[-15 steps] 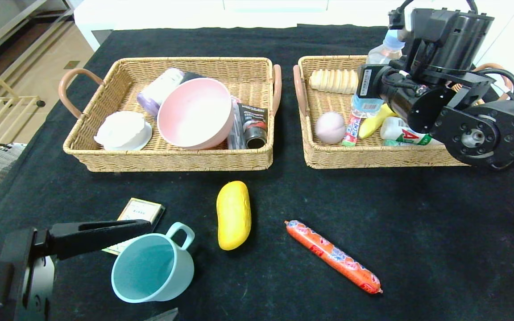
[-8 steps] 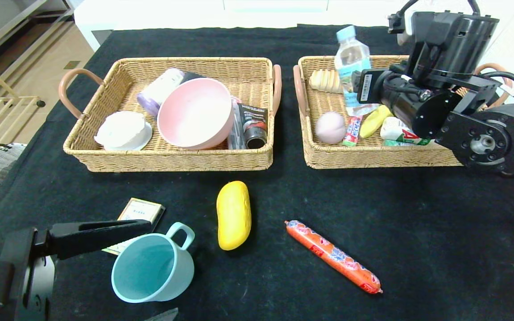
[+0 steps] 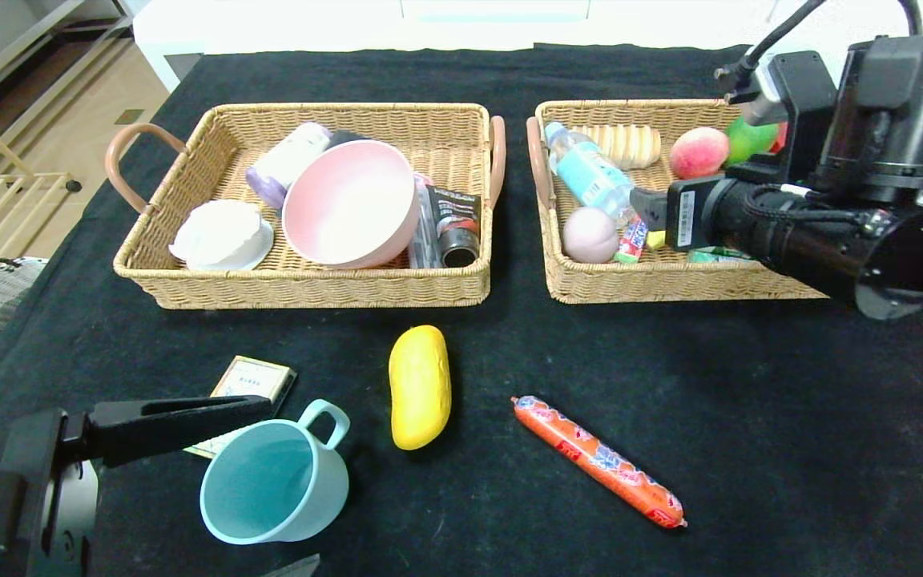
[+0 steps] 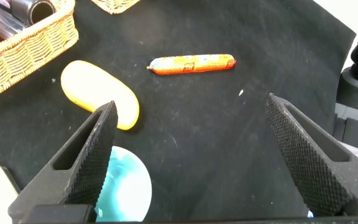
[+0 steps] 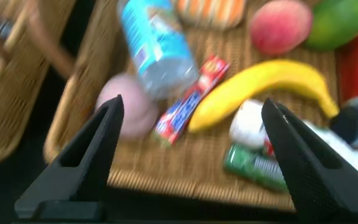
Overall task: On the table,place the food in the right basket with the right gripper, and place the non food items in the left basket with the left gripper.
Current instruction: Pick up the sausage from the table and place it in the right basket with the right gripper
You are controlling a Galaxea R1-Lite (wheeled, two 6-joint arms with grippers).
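Observation:
On the table lie a yellow mango-shaped fruit (image 3: 419, 386), an orange sausage (image 3: 598, 462), a teal cup (image 3: 273, 481) and a small flat box (image 3: 249, 378). My right gripper (image 3: 647, 215) is open and empty over the front of the right basket (image 3: 670, 282). A water bottle (image 3: 590, 172) lies on its side in that basket, also in the right wrist view (image 5: 157, 46). My left gripper (image 3: 261, 407) is open and empty, low beside the cup; in the left wrist view (image 4: 191, 102) the fruit (image 4: 101, 93) and sausage (image 4: 192, 63) lie beyond it.
The left basket (image 3: 301, 284) holds a pink bowl (image 3: 349, 204), a white lid (image 3: 221, 234), a purple bottle (image 3: 285, 160) and a black tube (image 3: 455, 224). The right basket also holds bread, a peach (image 3: 699, 152), a pink ball (image 3: 590, 234), a banana (image 5: 260, 90) and a candy bar.
The water bottle left the right gripper and now lies on its side in the right basket. The right arm pulled back toward the front right. The left arm has not moved.

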